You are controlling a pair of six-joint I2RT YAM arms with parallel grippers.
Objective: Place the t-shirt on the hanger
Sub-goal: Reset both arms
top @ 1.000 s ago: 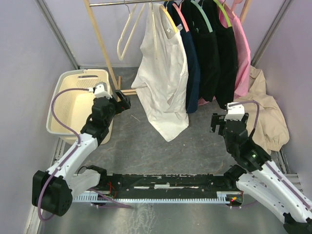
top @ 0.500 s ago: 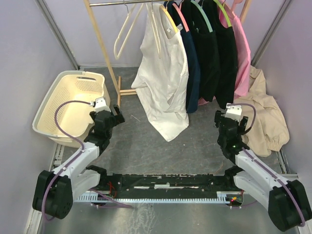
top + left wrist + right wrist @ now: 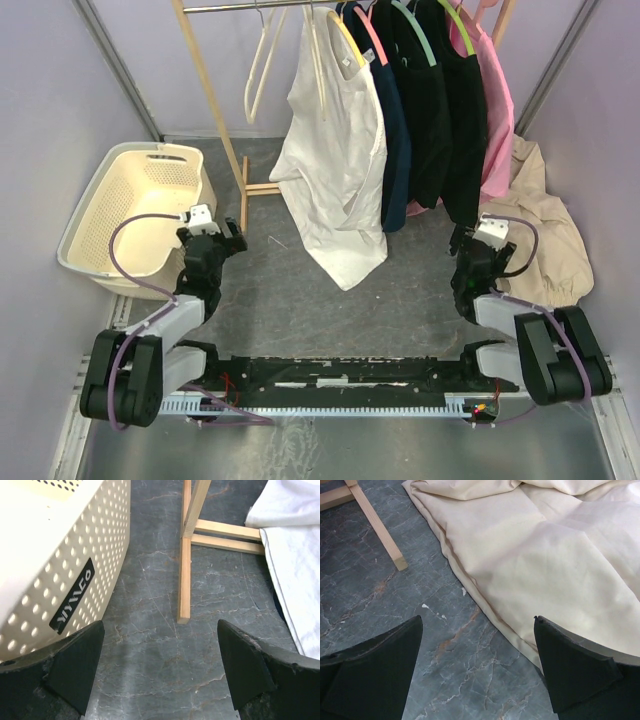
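The rack [image 3: 210,90] carries the t-shirt [image 3: 335,170], draped on the hanger [image 3: 347,38] beside dark clothes. A basket [image 3: 110,215] sits left, a beige garment [image 3: 545,240] right. The left gripper [image 3: 160,665] and right gripper [image 3: 477,665] hover low, jaws spread, holding nothing

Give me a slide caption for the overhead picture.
White t-shirt on the yellow hanger; left gripper and right gripper open and empty below.

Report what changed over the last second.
The left gripper and right gripper drew back toward their bases, away from the rack, fingers open and empty. The basket slid left. The t-shirt kept hanging on the yellow hanger; the beige garment stayed put.
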